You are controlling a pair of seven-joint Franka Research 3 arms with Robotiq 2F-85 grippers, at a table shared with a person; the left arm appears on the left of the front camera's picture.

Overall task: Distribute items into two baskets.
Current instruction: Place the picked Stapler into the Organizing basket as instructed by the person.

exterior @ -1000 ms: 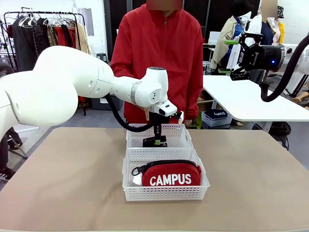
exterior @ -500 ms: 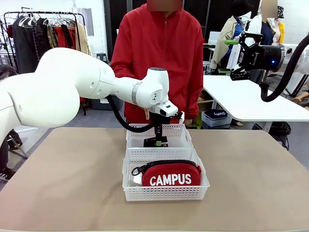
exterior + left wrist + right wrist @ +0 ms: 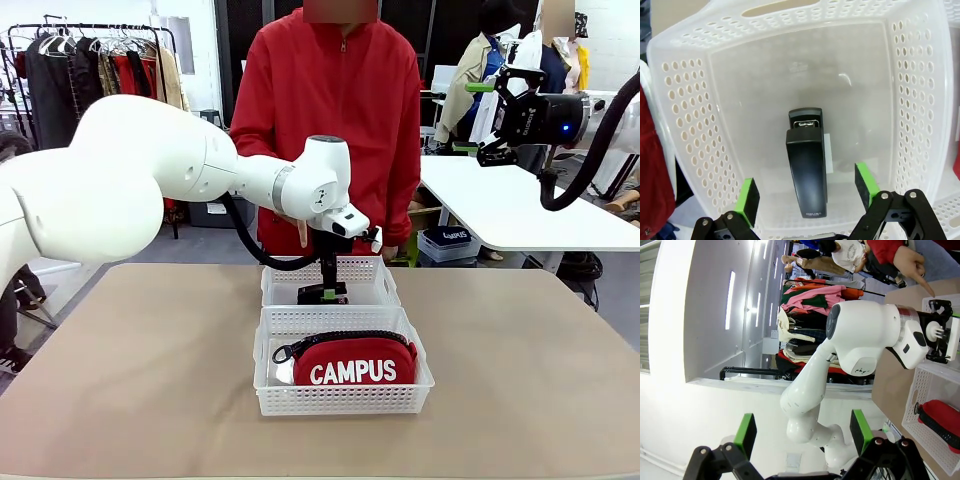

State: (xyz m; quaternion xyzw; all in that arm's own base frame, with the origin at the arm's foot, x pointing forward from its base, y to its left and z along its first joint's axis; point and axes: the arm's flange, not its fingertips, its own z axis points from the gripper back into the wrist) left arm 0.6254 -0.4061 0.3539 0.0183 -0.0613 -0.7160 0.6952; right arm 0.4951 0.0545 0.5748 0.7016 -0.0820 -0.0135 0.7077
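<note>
Stapler (image 3: pixel 807 172) flat on far basket (image 3: pixel 920 100) floor, untouched between spread left gripper (image 3: pixel 809 191) fingers; right gripper (image 3: pixel 802 432) likewise spread

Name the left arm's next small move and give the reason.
Probably lift the left gripper straight up out of the far basket. Its jaws stand open on either side of the stapler, which lies flat on the basket floor, and the red pouch already sits in the near basket. Both items look placed, so a clear retreat seems all that remains.
</note>
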